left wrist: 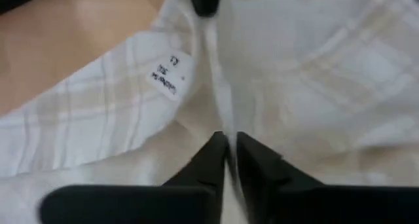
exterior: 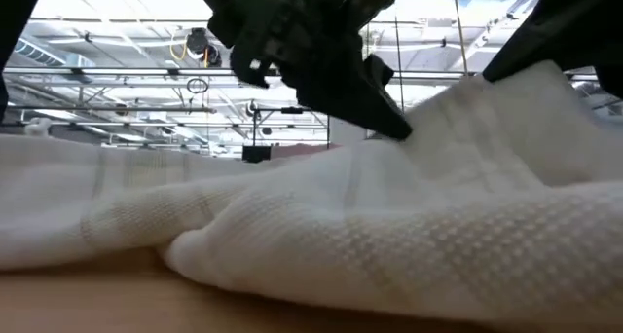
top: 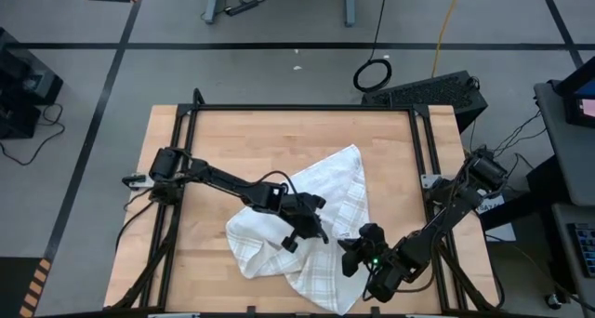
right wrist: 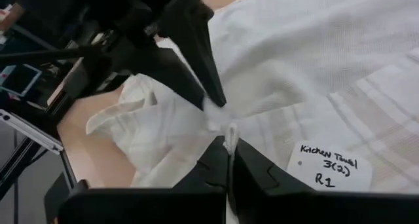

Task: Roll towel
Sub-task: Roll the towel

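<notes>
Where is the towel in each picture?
High view: towel crumpled at table centre.
Low view: fills the lower frame.
Left wrist view: fills the picture, beyond the left claw.
Right wrist view: pinched by the right claw.
Shared landmark: the left claw pressing on the cloth.

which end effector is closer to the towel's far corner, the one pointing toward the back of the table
Left. The left end effector is over the towel near its middle, nearer that far corner. The right end effector is lower, by the towel's near edge.

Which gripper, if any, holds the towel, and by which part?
The right gripper pinches a raised fold of the towel near its label. The left gripper touches the towel; whether it holds it cannot be told.
</notes>
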